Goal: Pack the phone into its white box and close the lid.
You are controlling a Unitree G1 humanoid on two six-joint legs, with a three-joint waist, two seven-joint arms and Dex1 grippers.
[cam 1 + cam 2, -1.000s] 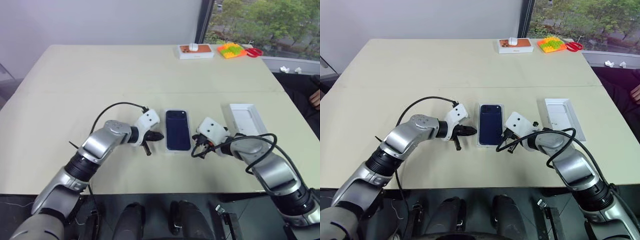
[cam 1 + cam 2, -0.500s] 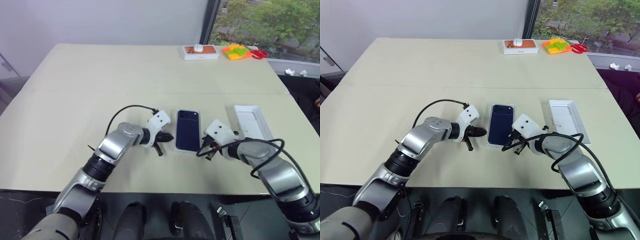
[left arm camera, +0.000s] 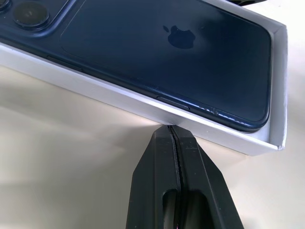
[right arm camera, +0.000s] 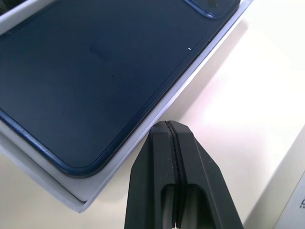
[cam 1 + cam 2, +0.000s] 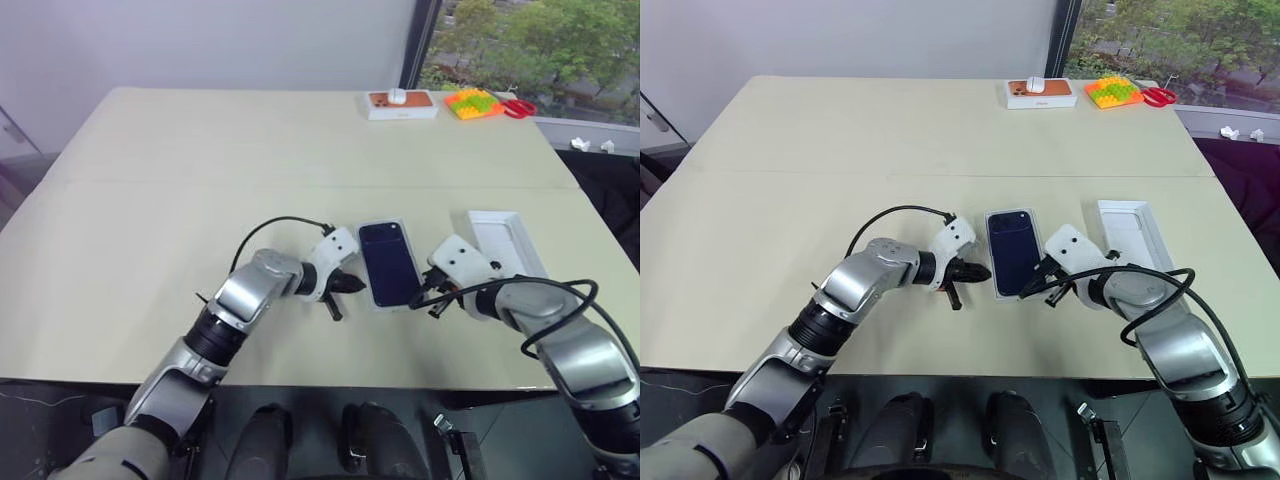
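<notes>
I am looking down on a broad beige desk (image 5: 200, 170) set against a plain wall, with a window and greenery at the far right corner. The phone (image 5: 390, 263) lies face down inside the white box (image 3: 143, 107), near the front edge of the desk between my two arms; in the left wrist view its camera cluster and logo face up and it sits flat within the thin walls. My left end effector (image 5: 338, 286) has its fingers pressed fully together, holding nothing, the tips at the outside of the box's left long wall. My right end effector (image 5: 432, 296) is likewise fully closed and empty, its tips just beside the right long wall; contact I cannot confirm. The lid (image 5: 508, 243) lies inside-up on the desk to the right of the box, apart from it. At the far edge stand a small orange-topped box (image 5: 400, 103), a bright green-and-orange object (image 5: 476, 102) and red scissors (image 5: 518, 106), well clear of the work. My assessment: the phone is packed; the lid remains to be picked up, turned over and seated on the box.
</notes>
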